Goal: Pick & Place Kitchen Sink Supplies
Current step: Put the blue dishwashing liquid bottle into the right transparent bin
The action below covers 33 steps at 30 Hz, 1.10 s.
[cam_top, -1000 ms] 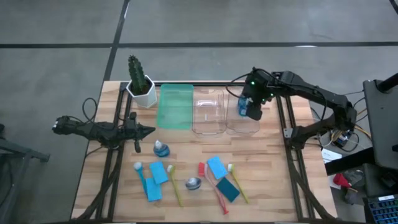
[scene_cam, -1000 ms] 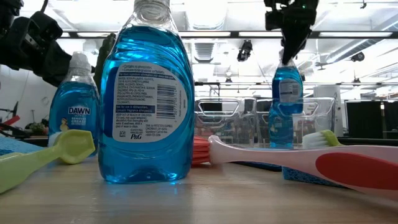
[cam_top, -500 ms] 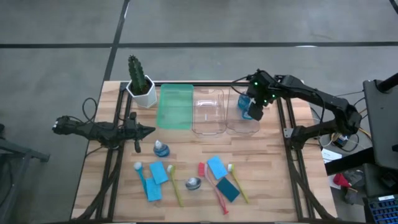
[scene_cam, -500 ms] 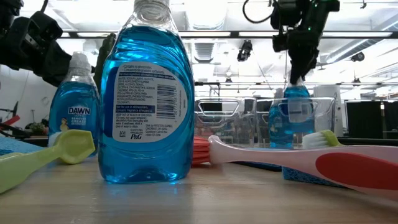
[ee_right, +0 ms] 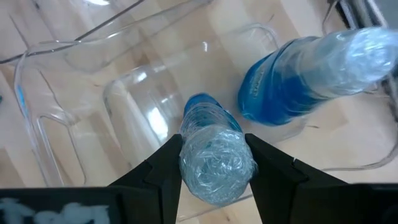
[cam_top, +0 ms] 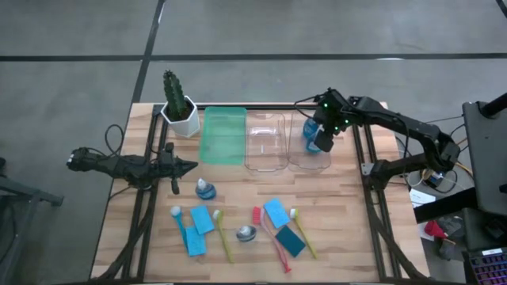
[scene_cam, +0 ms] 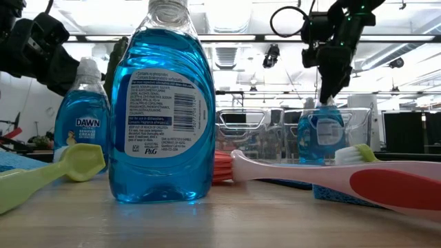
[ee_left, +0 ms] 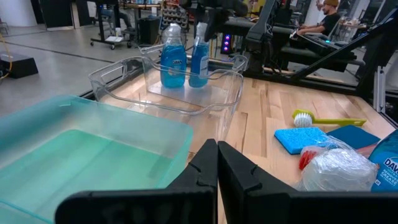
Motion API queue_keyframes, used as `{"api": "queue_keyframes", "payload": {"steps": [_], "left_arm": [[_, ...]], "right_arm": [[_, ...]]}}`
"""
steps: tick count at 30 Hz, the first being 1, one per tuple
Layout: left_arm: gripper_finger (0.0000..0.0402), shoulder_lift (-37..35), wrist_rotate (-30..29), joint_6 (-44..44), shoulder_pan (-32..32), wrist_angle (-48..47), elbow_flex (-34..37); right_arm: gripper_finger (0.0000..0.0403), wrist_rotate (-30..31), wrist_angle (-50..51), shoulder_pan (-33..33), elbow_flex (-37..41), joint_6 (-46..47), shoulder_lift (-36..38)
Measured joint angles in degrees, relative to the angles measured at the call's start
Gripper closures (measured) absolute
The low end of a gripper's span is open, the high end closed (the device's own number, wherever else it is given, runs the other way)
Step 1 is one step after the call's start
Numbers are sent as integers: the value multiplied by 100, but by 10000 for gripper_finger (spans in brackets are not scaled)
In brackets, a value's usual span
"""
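Observation:
My right gripper (scene_cam: 326, 96) is shut on a blue-liquid bottle (ee_left: 199, 57) that stands upright inside the right clear bin (cam_top: 309, 162). A second blue bottle (ee_left: 172, 56) stands beside it in that bin. On the near half of the table are two more bottles (cam_top: 205, 188) (cam_top: 246, 233), blue sponges (cam_top: 276, 212) (cam_top: 198, 229), a teal sponge (cam_top: 291, 242) and long-handled brushes (cam_top: 223, 237) (cam_top: 273, 241). My left gripper (ee_left: 216, 171) waits shut at the table's left side. My right gripper pinches the bottle's plastic-wrapped cap (ee_right: 217, 163) between its two fingers, one on each side. The fingers come steeply from above, pointing down. The bottle hangs upright below them, its body within the bin's walls. Whether its base touches the bin floor I cannot tell.
A middle clear bin (cam_top: 265, 144) and a green bin (cam_top: 223, 136) stand in a row to the left of the right bin. A cactus in a white pot (cam_top: 181, 111) is at the far left corner. Bare wood lies near the right front corner.
My right gripper has gone down with the bottle, rolling a little at the wrist. The bottle has sunk from above the right clear bin's rim to inside its walls, staying upright.

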<state>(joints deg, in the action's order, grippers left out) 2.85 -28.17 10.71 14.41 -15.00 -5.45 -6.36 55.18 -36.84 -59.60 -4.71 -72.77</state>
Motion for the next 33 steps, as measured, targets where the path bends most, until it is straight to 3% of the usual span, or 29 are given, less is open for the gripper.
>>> {"api": "queue_keyframes", "payload": {"steps": [14,33], "left_arm": [[396,-2,1,1,1,0,0],[396,-2,0,-1,-1,0,0]], "right_arm": [[252,-14,-105,-31,198,-2,-2],[195,16,-158,-31,193,61,-2]]}}
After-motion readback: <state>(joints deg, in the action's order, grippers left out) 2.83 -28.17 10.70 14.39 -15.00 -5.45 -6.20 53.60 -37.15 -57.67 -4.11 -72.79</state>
